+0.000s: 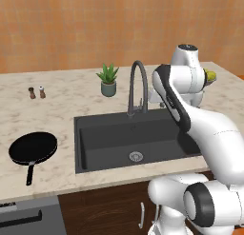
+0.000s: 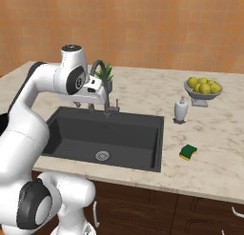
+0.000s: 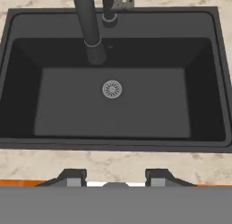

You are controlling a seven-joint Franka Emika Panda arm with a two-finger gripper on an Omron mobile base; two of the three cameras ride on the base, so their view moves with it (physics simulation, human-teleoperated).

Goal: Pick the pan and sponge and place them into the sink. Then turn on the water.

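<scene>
Nothing done yet — pan [image 1: 33, 148] lower left, sponge [image 2: 188, 152] lower right, sink [image 3: 113, 100] bare, faucet [image 1: 137, 86] dry; gripper [image 3: 115, 178] released, holding nothing.

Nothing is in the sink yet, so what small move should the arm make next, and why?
Probably swing the gripper, jaws open and holding nothing, left toward the pan: it lies on the counter left of the sink, and the sponge lies to the right.

Black pan [image 1: 33, 148] sits left of the dark sink [image 1: 95, 139], handle toward the front; green-yellow sponge [image 2: 188, 152] lies on its right.
</scene>
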